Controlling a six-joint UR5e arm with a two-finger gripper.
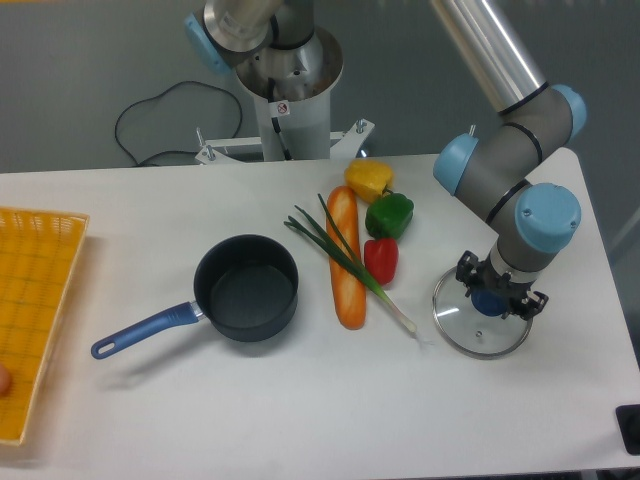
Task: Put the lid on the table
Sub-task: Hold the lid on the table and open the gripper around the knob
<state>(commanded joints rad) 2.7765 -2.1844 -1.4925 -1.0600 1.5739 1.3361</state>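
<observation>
The round clear glass lid with a thin metal rim lies low over the white table, at its right side, to the right of the vegetables. I cannot tell whether it rests on the table or hangs just above it. My gripper points straight down over the lid's centre, and its fingers stand on either side of the blue knob. The jaws look shut on the knob, though the wrist hides the fingertips. The dark saucepan with a blue handle stands uncovered in the middle of the table.
A baguette, a spring onion and yellow, green and red peppers lie between saucepan and lid. A yellow mesh basket sits at the left edge. The robot base stands behind the table.
</observation>
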